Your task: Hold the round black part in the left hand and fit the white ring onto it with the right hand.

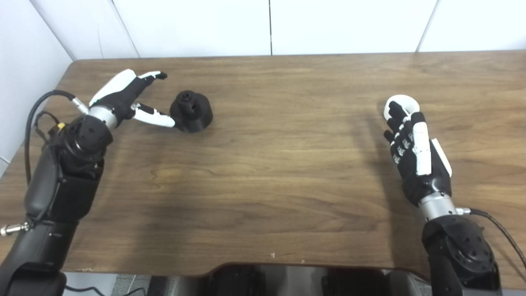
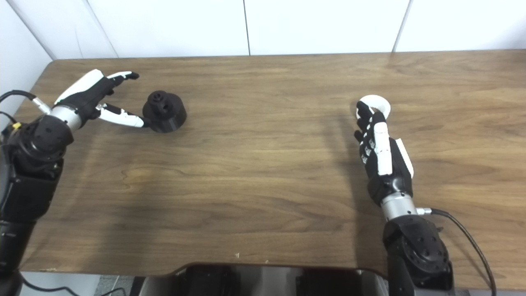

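Note:
The round black part stands on the table at the left, a small knob on its top. My left hand is open just to its left, the thumb tip touching or almost touching the part's side and the fingers spread behind it. The white ring lies flat on the table at the right. My right hand is open, its fingertips lying over the ring's near edge and hiding part of it; a grip on the ring is not visible.
The wooden table ends at a white wall behind and a curved front edge near my body. Cables run from both wrists.

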You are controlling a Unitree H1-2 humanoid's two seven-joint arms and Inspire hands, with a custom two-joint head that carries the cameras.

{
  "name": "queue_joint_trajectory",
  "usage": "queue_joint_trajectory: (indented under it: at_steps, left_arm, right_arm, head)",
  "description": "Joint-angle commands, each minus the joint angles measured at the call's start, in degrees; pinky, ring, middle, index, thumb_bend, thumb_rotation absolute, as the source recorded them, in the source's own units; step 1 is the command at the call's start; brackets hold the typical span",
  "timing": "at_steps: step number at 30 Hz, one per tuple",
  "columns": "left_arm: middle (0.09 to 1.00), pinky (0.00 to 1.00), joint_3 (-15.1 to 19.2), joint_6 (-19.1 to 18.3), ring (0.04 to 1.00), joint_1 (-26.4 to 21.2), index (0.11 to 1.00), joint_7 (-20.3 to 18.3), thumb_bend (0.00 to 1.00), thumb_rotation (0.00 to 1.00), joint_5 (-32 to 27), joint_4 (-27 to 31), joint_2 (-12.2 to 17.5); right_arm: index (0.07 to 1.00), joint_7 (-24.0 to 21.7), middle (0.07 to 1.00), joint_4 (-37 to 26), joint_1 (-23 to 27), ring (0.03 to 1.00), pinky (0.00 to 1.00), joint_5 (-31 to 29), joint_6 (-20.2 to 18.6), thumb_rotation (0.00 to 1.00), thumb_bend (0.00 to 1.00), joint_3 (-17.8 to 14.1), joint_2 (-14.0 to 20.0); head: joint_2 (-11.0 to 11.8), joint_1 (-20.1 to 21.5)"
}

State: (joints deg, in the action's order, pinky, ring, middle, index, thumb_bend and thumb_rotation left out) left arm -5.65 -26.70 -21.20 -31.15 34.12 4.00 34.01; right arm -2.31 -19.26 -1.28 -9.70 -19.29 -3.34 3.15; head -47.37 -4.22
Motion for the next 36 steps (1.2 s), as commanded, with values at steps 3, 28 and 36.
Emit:
queue_joint_trajectory:
  at_steps: [3,28,36]
  left_arm:
    - [0.976,0.95,-1.6,1.3,1.000,-3.8,0.915,1.8,0.99,0.27,1.8,-1.0,3.0]
    - [0.979,0.94,-3.4,0.5,1.000,-4.0,0.895,2.3,0.99,0.23,0.8,-1.6,2.1]
    - [0.965,0.94,-4.7,1.6,1.000,-4.6,0.892,3.3,0.98,0.24,1.2,-2.2,2.1]
  right_arm:
    - [0.936,-0.5,0.985,-1.1,0.8,1.000,1.00,-0.3,2.6,1.00,0.53,-0.2,0.1]
    - [0.933,-0.3,0.984,-1.9,0.4,1.000,1.00,-0.4,2.1,1.00,0.53,-0.3,0.0]
    - [0.933,-0.4,0.979,-1.7,0.1,1.000,1.00,-0.4,2.5,1.00,0.52,-0.2,0.0]
  head:
    - [0.0,0.0]
    - [0.0,-0.1]
    - [0.2,0.1]
